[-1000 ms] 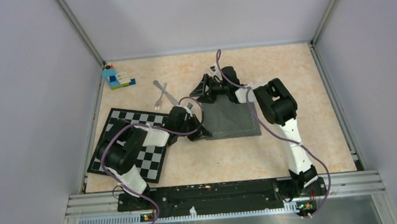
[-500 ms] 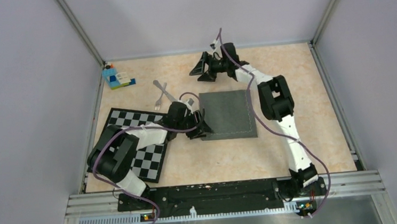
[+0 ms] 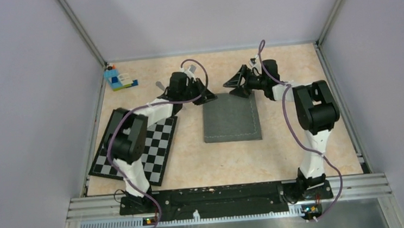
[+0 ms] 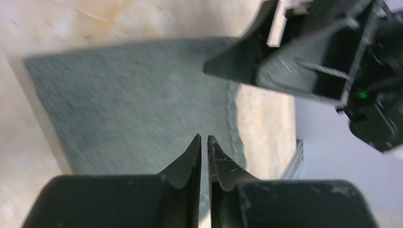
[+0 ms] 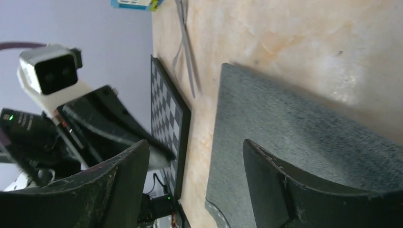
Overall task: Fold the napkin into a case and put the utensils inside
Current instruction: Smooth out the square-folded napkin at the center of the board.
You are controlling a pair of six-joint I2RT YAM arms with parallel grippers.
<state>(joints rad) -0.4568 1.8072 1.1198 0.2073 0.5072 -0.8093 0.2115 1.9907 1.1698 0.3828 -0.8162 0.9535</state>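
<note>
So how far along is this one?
Done: the napkin is folded into a square. In hand: the left gripper, shut and empty, and the right gripper, open, are at its far edge. Left: loading the utensils, which lie on the table.

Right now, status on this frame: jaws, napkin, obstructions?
Left gripper jaws shut, empty; right gripper jaws open, empty. Dark grey cloth napkin lying folded into a square. Silver metal fork and knife beside it, not blocking.

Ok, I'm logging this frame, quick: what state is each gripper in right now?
Left gripper: shut, holding nothing.
Right gripper: open, empty, near the far edge of the napkin.
</note>
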